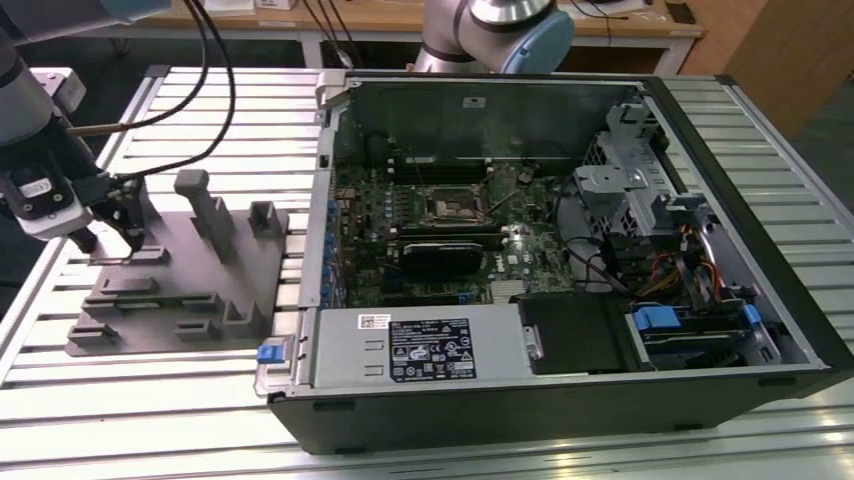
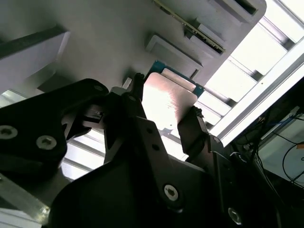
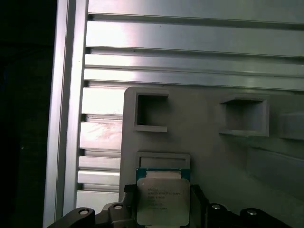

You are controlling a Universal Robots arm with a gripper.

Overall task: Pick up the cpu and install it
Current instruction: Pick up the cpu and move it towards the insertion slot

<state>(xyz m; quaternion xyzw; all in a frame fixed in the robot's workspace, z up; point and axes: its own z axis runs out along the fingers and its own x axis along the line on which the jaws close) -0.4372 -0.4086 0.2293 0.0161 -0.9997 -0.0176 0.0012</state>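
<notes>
- the claw is over at the exterior view's left, down by the grey block on the table.
- the claw is squeezed onto the cpu, one finger on each side. in both wrist views the little silver square sits right between the fingers.
- the cpu looks just lifted off its pocket in the grey block. so i think the picking-up part is about done.
- the putting-in part is not done. the socket is inside the computer box, well apart from the claw, and it has no chip in it that i can see. i can't tell if its metal frame is up or down.
- close to the claw there are tall posts sticking up from the grey block, so there is not much room to the side there. going up looks free.
- the side wall of the computer box stands up between the claw and the socket.
- around the socket it is crowded with other parts, but right above it looks free.
- black cables hang near the arm.
</notes>
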